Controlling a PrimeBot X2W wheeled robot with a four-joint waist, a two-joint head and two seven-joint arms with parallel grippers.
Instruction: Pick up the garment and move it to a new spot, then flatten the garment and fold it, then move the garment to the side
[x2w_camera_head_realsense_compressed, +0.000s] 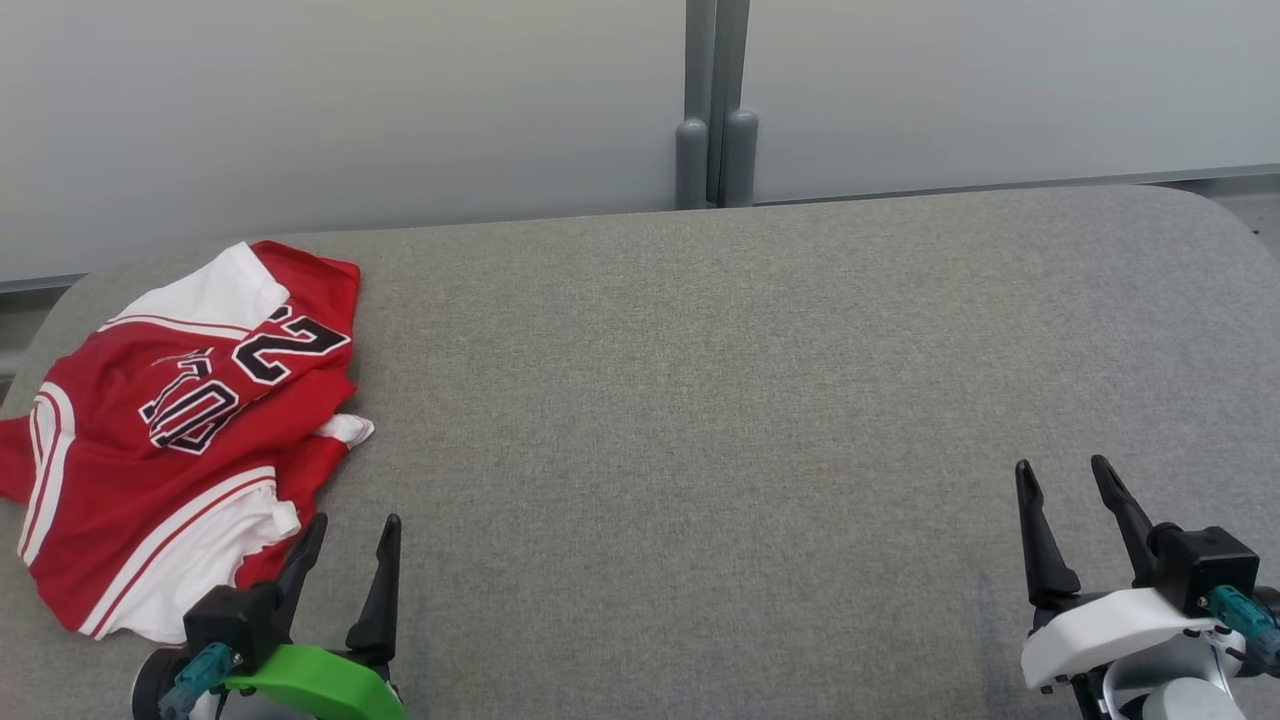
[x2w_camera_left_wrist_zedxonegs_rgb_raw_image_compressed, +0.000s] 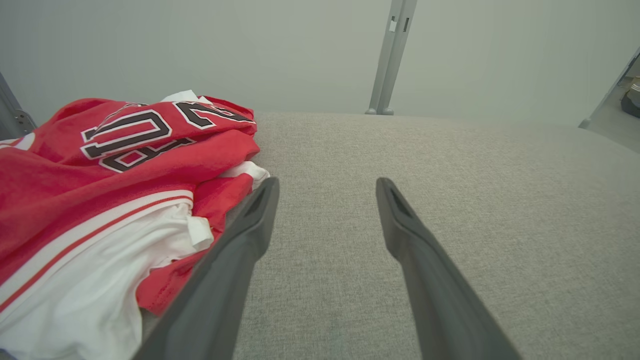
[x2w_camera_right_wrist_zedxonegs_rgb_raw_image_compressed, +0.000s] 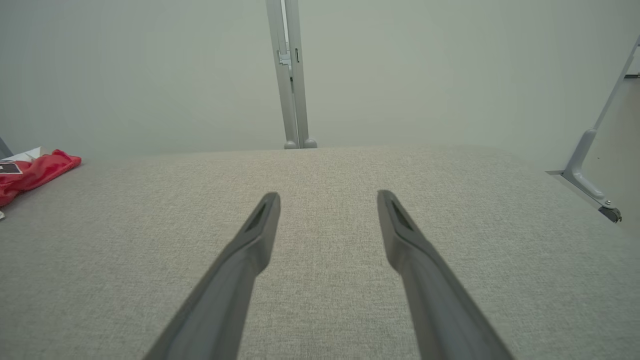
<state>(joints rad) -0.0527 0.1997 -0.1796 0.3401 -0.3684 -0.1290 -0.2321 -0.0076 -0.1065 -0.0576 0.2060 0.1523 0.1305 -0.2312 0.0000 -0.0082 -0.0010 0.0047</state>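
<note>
The garment (x2w_camera_head_realsense_compressed: 170, 430) is a red and white jersey with black numbers, lying crumpled at the left end of the grey table (x2w_camera_head_realsense_compressed: 700, 400). My left gripper (x2w_camera_head_realsense_compressed: 352, 530) stands open at the lower left, its fingers just right of the jersey's near edge, not touching it. In the left wrist view the garment (x2w_camera_left_wrist_zedxonegs_rgb_raw_image_compressed: 100, 200) bunches up left of that gripper (x2w_camera_left_wrist_zedxonegs_rgb_raw_image_compressed: 327, 187), whose left finger runs along the cloth's edge. My right gripper (x2w_camera_head_realsense_compressed: 1062, 473) is open at the lower right, far from the jersey. From the right wrist, the garment (x2w_camera_right_wrist_zedxonegs_rgb_raw_image_compressed: 30, 172) is a small red patch far left of the open gripper (x2w_camera_right_wrist_zedxonegs_rgb_raw_image_compressed: 328, 200).
A grey post (x2w_camera_head_realsense_compressed: 715, 110) rises behind the table's far edge against a pale wall. The table's corners are rounded. A metal bracket (x2w_camera_right_wrist_zedxonegs_rgb_raw_image_compressed: 585, 175) shows off the table's right side. Bare fabric spreads between the jersey and the right gripper.
</note>
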